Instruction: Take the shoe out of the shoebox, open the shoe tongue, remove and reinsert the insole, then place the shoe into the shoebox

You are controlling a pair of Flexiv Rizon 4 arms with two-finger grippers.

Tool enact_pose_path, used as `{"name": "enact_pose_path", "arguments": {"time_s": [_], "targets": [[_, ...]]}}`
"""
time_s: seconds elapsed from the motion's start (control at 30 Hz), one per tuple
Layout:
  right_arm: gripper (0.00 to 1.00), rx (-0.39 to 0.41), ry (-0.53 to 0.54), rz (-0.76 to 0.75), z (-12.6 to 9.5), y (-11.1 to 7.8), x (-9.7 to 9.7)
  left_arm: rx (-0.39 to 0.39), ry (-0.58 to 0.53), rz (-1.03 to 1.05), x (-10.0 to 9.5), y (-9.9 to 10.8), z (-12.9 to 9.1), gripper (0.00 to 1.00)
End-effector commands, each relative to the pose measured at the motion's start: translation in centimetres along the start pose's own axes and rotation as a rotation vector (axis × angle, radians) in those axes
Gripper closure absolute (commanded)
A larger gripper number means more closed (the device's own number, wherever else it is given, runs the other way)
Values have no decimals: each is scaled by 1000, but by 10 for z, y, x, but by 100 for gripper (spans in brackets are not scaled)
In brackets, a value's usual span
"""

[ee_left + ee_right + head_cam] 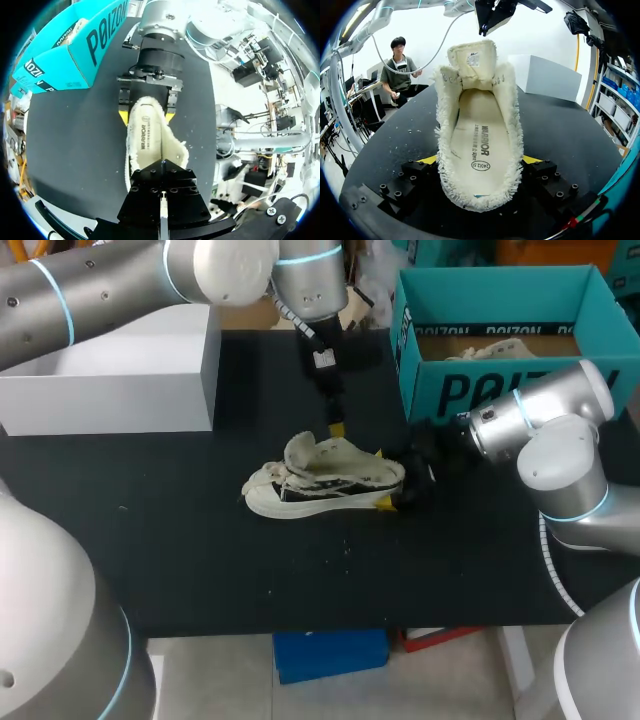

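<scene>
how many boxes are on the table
2: the open teal shoebox at the table's far right, and a white box at its far left. The shoe lies out on the table between them; no other box seems hidden.

The shoe (325, 478) lies near the middle of the table (200, 560), toe toward the left edge, heel toward the right. The right gripper (388, 480) clasps the heel from both sides. The left gripper (337, 428) hangs just behind the shoe, by its tongue (472, 59). The shoebox (500, 390) stands at the far right corner, a second box (120, 385) at the far left.
</scene>
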State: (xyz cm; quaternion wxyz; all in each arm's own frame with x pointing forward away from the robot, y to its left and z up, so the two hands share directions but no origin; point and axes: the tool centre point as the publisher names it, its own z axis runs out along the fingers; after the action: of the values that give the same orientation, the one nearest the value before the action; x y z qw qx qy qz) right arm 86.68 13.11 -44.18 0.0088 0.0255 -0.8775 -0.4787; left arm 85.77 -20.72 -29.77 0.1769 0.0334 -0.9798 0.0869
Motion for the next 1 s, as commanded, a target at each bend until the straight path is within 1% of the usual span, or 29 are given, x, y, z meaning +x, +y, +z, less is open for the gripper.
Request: {"name": "enact_pose_path", "arguments": {"time_s": [0.03,0.33,0.5,0.8,1.0], "targets": [[100,1,-2,1,1,-2,-1,-15,19,-1,-8,-5,9,100],[100,1,-2,1,1,-2,-1,-20,22,27,-15,3,31,100],[100,1,-2,1,1,-2,-1,-32,25,17,-11,2,38,100],[100,1,-2,1,1,-2,-1,-40,65,9,-6,3,66,100],[100,1,-2,1,1,-2,-1,-44,77,2,-4,2,79,100]]}}
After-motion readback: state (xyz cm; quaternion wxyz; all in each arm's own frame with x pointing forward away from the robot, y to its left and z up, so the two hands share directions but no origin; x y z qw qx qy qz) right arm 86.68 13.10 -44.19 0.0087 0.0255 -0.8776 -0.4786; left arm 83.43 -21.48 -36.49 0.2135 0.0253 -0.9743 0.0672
